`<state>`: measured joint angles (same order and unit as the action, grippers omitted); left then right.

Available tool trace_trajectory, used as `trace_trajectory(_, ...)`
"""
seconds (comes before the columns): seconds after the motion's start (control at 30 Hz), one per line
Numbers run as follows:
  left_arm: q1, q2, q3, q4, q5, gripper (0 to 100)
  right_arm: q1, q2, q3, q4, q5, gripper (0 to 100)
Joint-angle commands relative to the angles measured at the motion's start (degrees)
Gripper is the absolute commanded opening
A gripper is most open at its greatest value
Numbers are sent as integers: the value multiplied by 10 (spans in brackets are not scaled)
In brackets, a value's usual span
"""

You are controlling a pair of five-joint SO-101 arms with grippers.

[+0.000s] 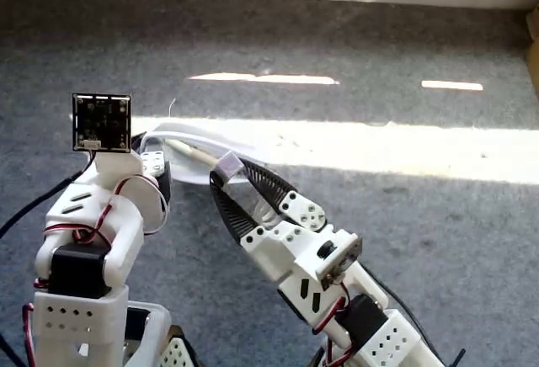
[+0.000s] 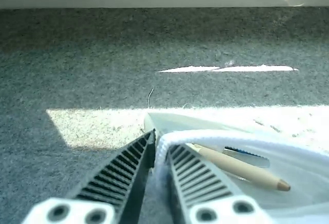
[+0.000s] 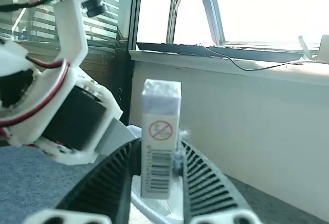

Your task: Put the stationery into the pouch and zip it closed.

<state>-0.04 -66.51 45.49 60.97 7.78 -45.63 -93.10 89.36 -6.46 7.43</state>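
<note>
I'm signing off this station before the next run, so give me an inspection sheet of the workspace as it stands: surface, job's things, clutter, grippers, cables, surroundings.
Surface: grey carpet-like mat with a sunlit strip across it.
Job's things: open white pouch holding a beige pen and a blue-clipped item; small boxed eraser not yet inside.
Clutter: nothing seen.
Grippers: left gripper shut on the pouch's rim; right gripper shut on the eraser, held upright at the pouch.
Cables: red and white wires on the left arm; black leads running off the edge.
Surroundings: pale wall and windows behind.
</note>
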Motion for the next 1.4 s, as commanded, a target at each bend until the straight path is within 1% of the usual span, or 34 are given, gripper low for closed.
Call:
trace_trajectory(0.0,14,-3,-7,-12,-7,28,18,-7,-3,-10,-5,7)
trace_trajectory(0.37,14,-3,-7,-12,-7,27,22,-5,-2,-8,-5,7)
trace_trajectory(0.43,14,-3,-7,-12,-7,27,29,21,-7,0,-7,7)
trace_trajectory(0.5,14,-3,-7,-12,-7,27,52,68,-23,39,-45,7)
trace_trajectory(0.6,14,-3,-7,-12,-7,27,84,149,-114,80,-114,7)
trace_trajectory(0.7,14,-3,-7,-12,-7,27,86,202,-167,84,-120,7)
trace_trajectory(0.83,14,-3,-7,-12,-7,27,65,221,-167,84,-119,7)
trace_trajectory(0.93,14,-3,-7,-12,-7,27,64,220,-167,87,-119,9)
trace_trajectory(1.0,14,-3,-7,-12,-7,27,64,220,-167,88,-120,51)
trace_trajectory(1.13,14,-3,-7,-12,-7,27,64,221,-146,89,-122,188)
trace_trajectory(1.37,13,-3,-7,-12,-7,27,63,219,-137,89,-122,191)
